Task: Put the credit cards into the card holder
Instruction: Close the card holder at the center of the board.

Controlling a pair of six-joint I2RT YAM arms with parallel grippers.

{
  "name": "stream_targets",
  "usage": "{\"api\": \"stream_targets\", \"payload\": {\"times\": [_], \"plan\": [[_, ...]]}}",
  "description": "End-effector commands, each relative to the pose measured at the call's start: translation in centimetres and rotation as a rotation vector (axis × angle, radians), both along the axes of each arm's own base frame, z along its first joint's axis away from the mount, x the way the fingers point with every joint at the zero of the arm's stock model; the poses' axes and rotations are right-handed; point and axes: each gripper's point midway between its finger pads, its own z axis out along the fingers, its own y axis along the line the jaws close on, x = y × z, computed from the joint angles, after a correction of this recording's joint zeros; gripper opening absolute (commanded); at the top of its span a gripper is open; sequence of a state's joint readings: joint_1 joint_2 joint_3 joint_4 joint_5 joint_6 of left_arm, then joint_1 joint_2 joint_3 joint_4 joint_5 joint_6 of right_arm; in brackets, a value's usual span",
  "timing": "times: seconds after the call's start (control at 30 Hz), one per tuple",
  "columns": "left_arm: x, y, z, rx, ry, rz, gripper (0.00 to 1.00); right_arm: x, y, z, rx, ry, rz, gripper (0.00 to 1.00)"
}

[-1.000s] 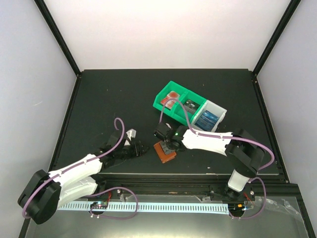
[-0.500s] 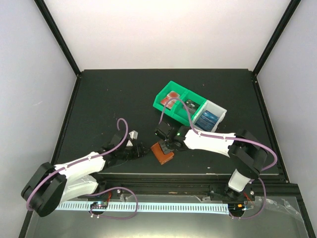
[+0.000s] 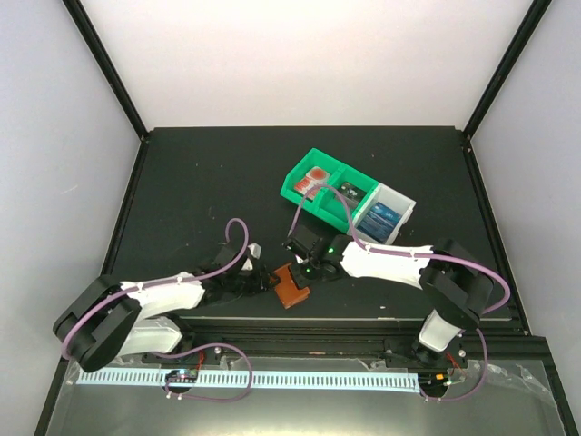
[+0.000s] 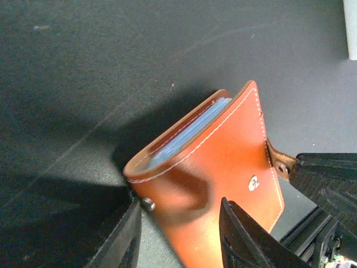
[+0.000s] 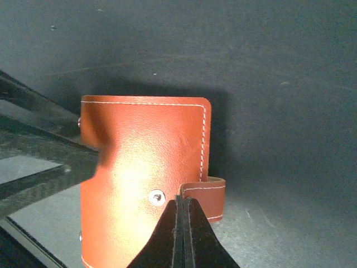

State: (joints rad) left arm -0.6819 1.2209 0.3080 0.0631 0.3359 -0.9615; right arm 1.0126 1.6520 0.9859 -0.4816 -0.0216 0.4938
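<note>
— Card holder (image 4: 223, 162): what have I got on it?
— My right fingers (image 5: 174, 229) are pressed together at the snap tab (image 5: 205, 195). Whether any leather is pinched, I cannot tell. My left fingers (image 4: 120, 240) stand apart astride its near corner, and I cannot tell if they bite.
— Where is it?
— At the worktop's (image 3: 200, 182) front edge, with bluish plastic sleeves (image 4: 189, 131) showing in its mouth.
— Handling?
— Light, soft leather, I reckon, so it will flex and slide. I would hold the stitched cover by the fold, not the floppy tab.
</note>
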Motion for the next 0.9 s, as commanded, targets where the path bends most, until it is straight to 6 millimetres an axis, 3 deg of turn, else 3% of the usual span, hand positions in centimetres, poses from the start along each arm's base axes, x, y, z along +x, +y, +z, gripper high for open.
{"api": "stream_targets", "payload": {"times": [0.0, 0.27, 0.87], "plan": [[0.8, -0.7, 0.1, 0.009, -0.019, 0.004, 0.38, -0.2, 1.3, 0.6, 0.065, 0.014, 0.043, 0.01], [0.9, -0.8, -0.8, 0.032, -0.003, 0.002, 0.25, -0.9, 1.4, -0.2, 0.045, 0.046, 0.087, 0.01], [1.0, 0.0, -2.0, 0.089, 0.01, 0.029, 0.24, -1.1, 0.4, -0.2, -0.024, 0.049, 0.118, 0.01]]}}
